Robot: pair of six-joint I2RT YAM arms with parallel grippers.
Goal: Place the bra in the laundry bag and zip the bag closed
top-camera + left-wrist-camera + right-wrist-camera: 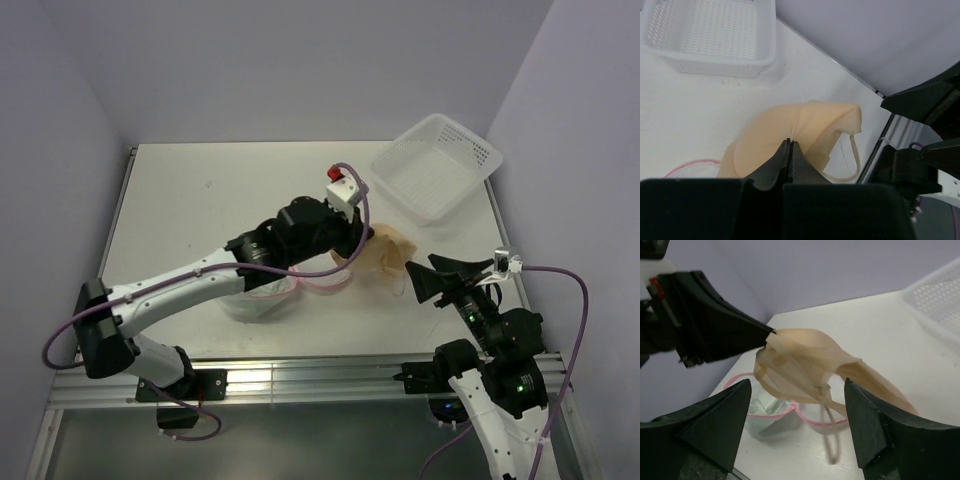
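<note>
Bra (805, 125), beige, is pinched in the tightly closed left gripper (790, 145), just right of the laundry bag (262, 300) mid-table; the right gripper (797, 385) stands wide apart at its near right, not touching.

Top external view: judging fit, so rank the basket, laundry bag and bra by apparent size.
Largest: basket.
Then laundry bag, partly hidden under the left arm, and bra; those two look close, so unsure.
</note>
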